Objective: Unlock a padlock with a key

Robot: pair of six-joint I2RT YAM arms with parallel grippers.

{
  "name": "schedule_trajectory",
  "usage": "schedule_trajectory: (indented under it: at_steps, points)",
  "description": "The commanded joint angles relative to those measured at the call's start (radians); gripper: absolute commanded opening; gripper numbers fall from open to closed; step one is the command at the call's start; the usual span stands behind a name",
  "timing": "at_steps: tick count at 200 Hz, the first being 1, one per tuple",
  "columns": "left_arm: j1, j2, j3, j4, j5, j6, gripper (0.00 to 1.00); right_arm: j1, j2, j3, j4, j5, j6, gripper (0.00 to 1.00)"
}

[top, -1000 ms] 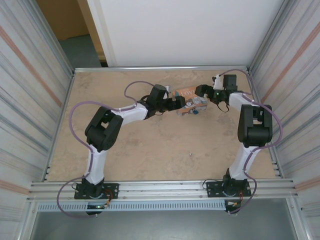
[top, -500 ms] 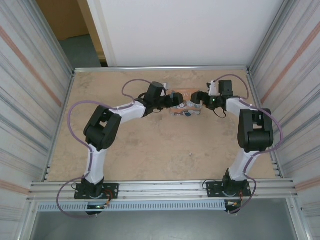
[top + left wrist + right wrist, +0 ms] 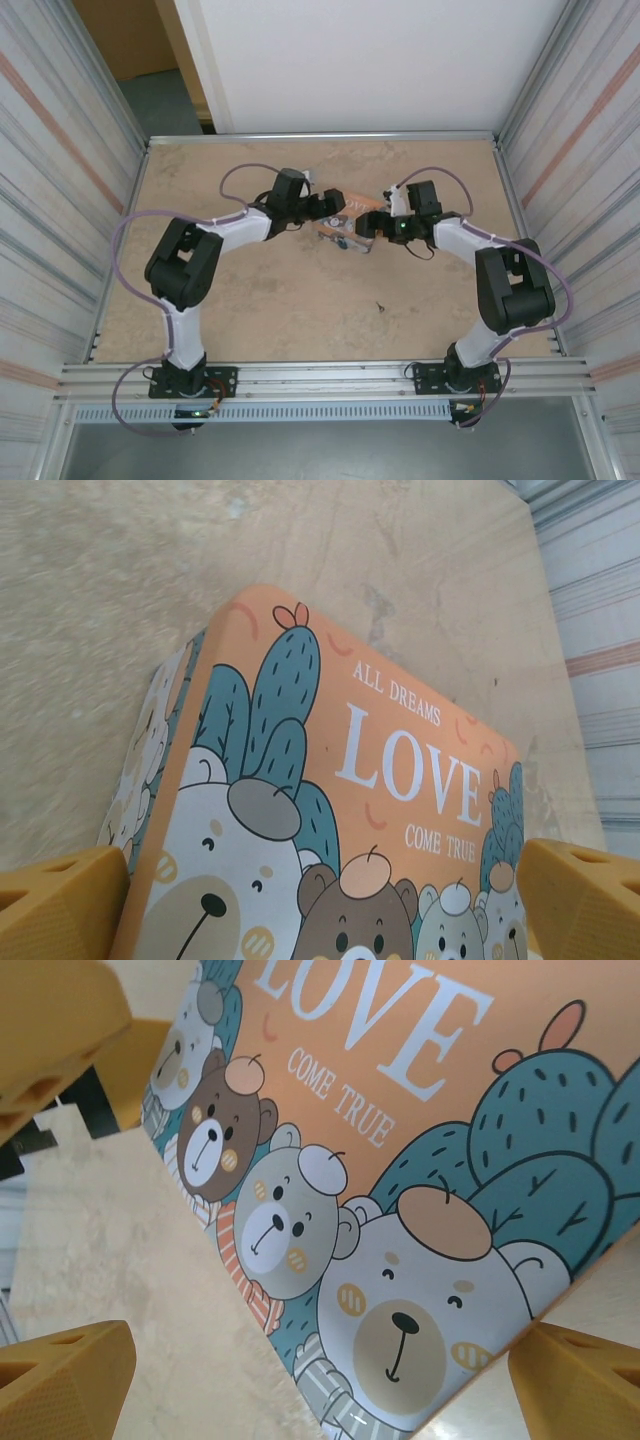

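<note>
The orange-and-teal "LOVE" box point(image 3: 338, 226) lies at the table's middle back, between both grippers. My left gripper point(image 3: 334, 211) is open and straddles the box point(image 3: 330, 810), which fills the whole gap between the yellow fingers point(image 3: 60, 905). My right gripper point(image 3: 367, 225) is open too. The box point(image 3: 420, 1210) lies slantwise between its fingers point(image 3: 60, 1375), with bare table beside the left one. A small pale and blue bit at the box's near edge looks like the padlock point(image 3: 346, 243), too small to be sure. The key is out of view.
A tiny dark speck point(image 3: 380, 307) lies on the bare tabletop point(image 3: 300, 300) nearer the arm bases; I cannot tell what it is. Corrugated metal walls point(image 3: 70, 200) close in both sides, and a white panel stands at the back.
Both grippers and the box between them have shifted left, the right gripper and the box also toward the near edge. The dark speck on the table showed earlier too.
</note>
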State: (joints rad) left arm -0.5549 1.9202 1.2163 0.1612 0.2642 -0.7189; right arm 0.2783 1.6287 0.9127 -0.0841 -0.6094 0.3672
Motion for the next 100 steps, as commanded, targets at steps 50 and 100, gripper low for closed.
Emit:
schedule_trajectory:
  at_steps: [50,100]
  points:
    - [-0.049,-0.236,-0.217,-0.022,0.024,0.014,0.99,0.185,-0.124,-0.091,0.039,0.019,0.074,0.95]
    - [-0.033,-0.312,-0.265,-0.069,-0.028,0.033,0.99,0.218,-0.153,-0.102,0.012,0.083,0.089,0.97]
